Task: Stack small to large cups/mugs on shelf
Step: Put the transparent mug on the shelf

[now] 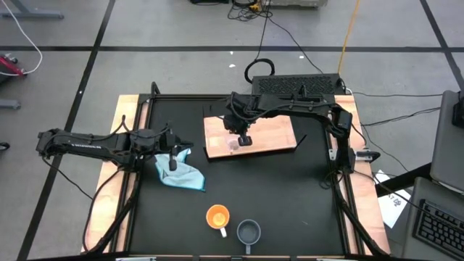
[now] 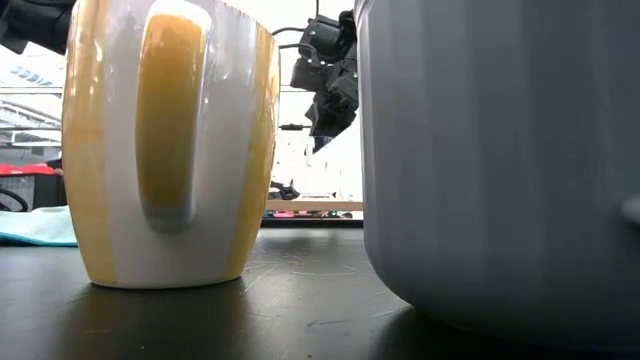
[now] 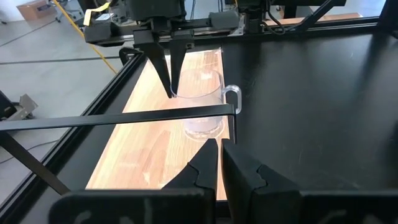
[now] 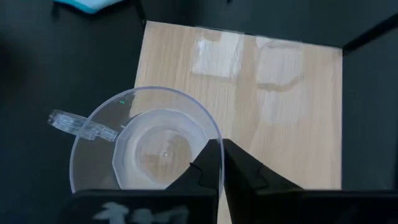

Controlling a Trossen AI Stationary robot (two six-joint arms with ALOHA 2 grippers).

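Note:
The clear glass cup (image 1: 233, 146) (image 3: 202, 99) (image 4: 146, 146) stands upright with its base on the light-wood shelf board (image 1: 272, 134) (image 3: 155, 149) (image 4: 292, 106), its handle (image 4: 81, 124) sticking out sideways. My right gripper (image 1: 244, 138) (image 3: 172, 87) (image 4: 221, 163) comes down onto the cup's rim and is shut there. My left gripper (image 1: 172, 159) (image 3: 221, 168) is shut above the light blue cloth (image 1: 181, 174) at the table's left. The orange mug (image 1: 217, 216) (image 2: 170, 140) and the grey-blue mug (image 1: 249, 232) (image 2: 500, 160) stand near the table's near edge. My right gripper pinches the clear cup's rim (image 4: 211, 138) on the side opposite its handle, one finger inside the cup and one outside. The fingers (image 3: 163, 65) come from above, pointing down. The cup is upright, its base on the shelf board. Whether my left gripper touches the cloth, I cannot tell.
The shelf board lies in the far middle of the black table (image 1: 290, 196), with bare wood right of the cup. Pale wooden rails (image 1: 123, 123) run along the table's sides. A black box (image 1: 297, 85) sits behind the far edge. The two mugs block most of the low view.

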